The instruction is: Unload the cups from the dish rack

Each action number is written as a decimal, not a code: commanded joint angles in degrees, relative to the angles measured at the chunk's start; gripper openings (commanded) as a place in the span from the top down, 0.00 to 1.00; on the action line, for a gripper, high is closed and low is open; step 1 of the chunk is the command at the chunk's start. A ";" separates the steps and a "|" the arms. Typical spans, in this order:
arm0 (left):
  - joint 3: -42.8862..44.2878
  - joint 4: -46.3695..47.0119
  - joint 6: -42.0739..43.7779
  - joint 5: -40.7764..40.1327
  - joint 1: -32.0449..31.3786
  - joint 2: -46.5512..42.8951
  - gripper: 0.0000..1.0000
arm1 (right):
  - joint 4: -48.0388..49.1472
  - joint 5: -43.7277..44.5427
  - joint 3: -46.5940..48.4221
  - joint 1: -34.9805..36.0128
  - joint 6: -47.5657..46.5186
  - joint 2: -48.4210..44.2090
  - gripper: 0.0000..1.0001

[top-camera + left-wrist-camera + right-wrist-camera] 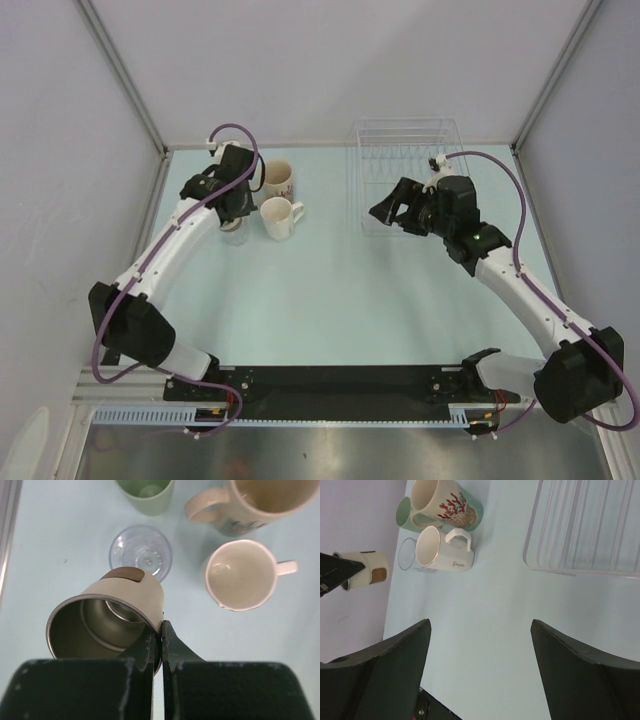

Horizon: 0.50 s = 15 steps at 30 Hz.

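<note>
My left gripper (161,630) is shut on the rim of the tan, brown-topped cup (107,620), holding it tilted above the table beside a clear glass cup (141,552). On the table stand the pale green cup (146,492), the cream printed mug (260,502) and the white handled mug (242,575). In the top view the left gripper (235,210) is just left of the white mug (279,217) and the cream mug (277,178). My right gripper (385,213) is open and empty at the front of the dish rack (405,170), which shows no cups.
The right wrist view shows the rack's corner (590,527) at the top right, with the mugs grouped at the top left (442,550) and the tan cup (365,566) in the left gripper. Grey walls close the table on three sides.
</note>
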 commanded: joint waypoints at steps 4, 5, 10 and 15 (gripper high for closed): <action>2.71 -2.25 4.76 -5.49 1.49 3.37 1.00 | 4.82 -1.59 0.49 -0.03 0.97 1.42 0.15; 2.89 -1.99 4.85 -5.49 1.76 3.81 1.00 | 4.82 -1.77 0.40 -0.11 0.88 1.60 0.15; 3.50 -0.14 5.64 -4.35 3.60 7.50 0.99 | 5.00 -1.51 -0.83 -0.29 0.61 0.81 0.15; 4.21 2.58 5.47 -1.89 5.80 10.32 1.00 | 5.44 -1.95 -0.57 -0.46 0.79 1.34 0.15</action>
